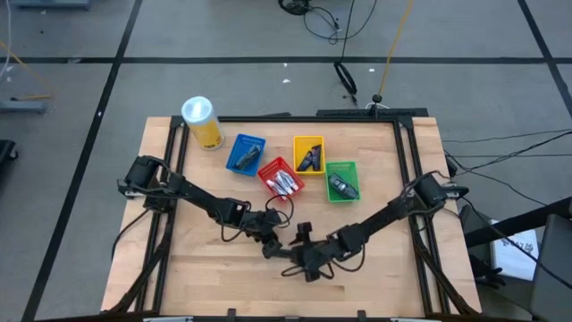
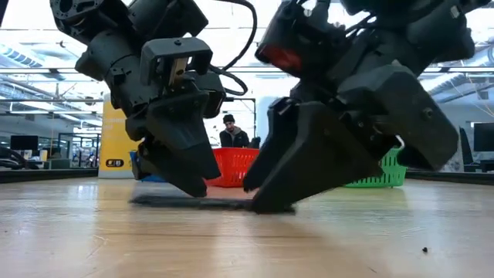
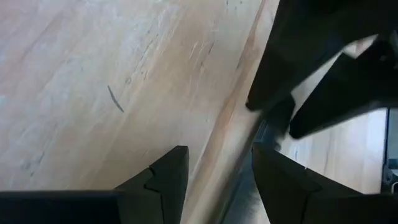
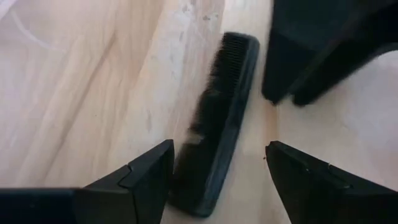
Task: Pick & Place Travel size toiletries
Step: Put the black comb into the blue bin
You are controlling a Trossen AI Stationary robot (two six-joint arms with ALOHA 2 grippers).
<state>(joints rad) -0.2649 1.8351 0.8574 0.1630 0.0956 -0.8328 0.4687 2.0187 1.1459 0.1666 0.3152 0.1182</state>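
A black comb (image 4: pixel 217 112) lies flat on the wood near the table's front middle, also seen as a thin dark strip (image 2: pixel 202 202) in the low view. My right gripper (image 4: pixel 219 149) is open, with one finger on each side of the comb's near end. My left gripper (image 3: pixel 219 149) is open too and comes down at the comb's other end (image 2: pixel 185 181), facing the right one (image 2: pixel 270 197). Other small toiletries lie in the blue (image 1: pixel 246 154), red (image 1: pixel 281 177), yellow (image 1: pixel 308 154) and green (image 1: pixel 341 179) baskets. My left gripper's lower fingertip (image 2: pixel 194 189) reaches down to the comb's end in the low view; I cannot tell whether it touches. My right gripper's fingertip (image 2: pixel 266 202) stands at the strip's other end, slanting down; whether it touches the comb I cannot tell.
The baskets stand in a row behind the grippers, toward the table's far edge. A tall yellow canister with a white lid (image 1: pixel 201 121) stands at the far left. Bare wood (image 1: pixel 214 268) lies to the left and right of the two grippers. A person (image 2: pixel 229 133) sits beyond the table.
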